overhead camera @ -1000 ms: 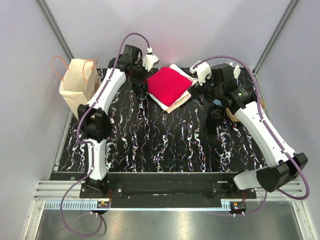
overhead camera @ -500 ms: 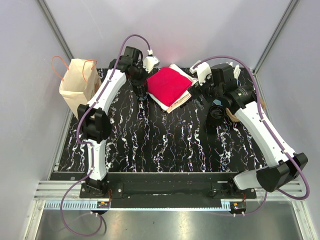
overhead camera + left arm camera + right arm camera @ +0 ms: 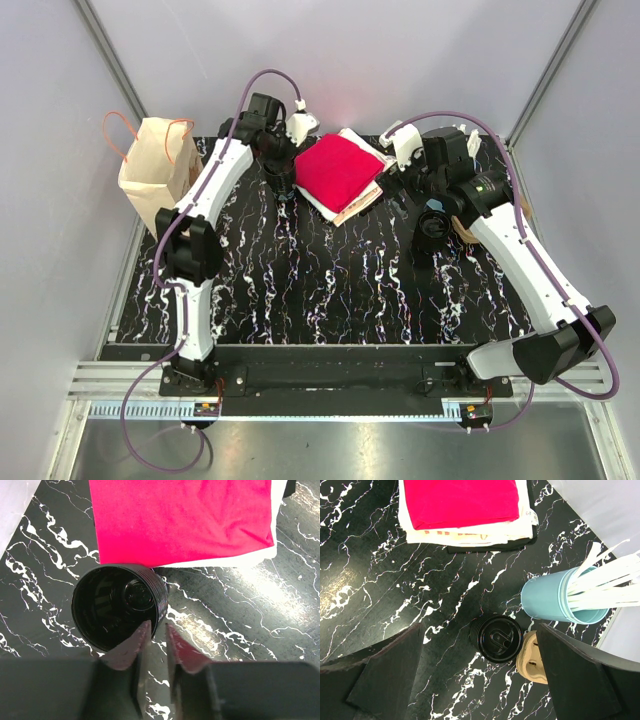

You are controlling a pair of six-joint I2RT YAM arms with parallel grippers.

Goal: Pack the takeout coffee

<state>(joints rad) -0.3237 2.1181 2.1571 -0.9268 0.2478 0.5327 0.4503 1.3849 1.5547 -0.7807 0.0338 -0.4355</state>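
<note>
An open black ribbed cup [image 3: 115,605] stands on the marble table beside a stack of red napkins [image 3: 180,520]. My left gripper [image 3: 156,626] is slightly open above and near the cup, not holding it; in the top view it [image 3: 282,170] is at the napkins' left edge. A black cup with a lid [image 3: 497,637] stands under my right gripper [image 3: 480,630], which is wide open above it and not touching. The top view shows this gripper [image 3: 415,190] and the lidded cup [image 3: 432,222] at the right. A brown paper bag [image 3: 155,160] stands far left.
A teal cup [image 3: 547,597] full of white stirrers [image 3: 605,575] stands just behind the lidded cup. A tan moulded piece [image 3: 534,660] lies against the lidded cup's right side. The napkin stack [image 3: 338,170] sits between the two grippers. Walls close in left and right.
</note>
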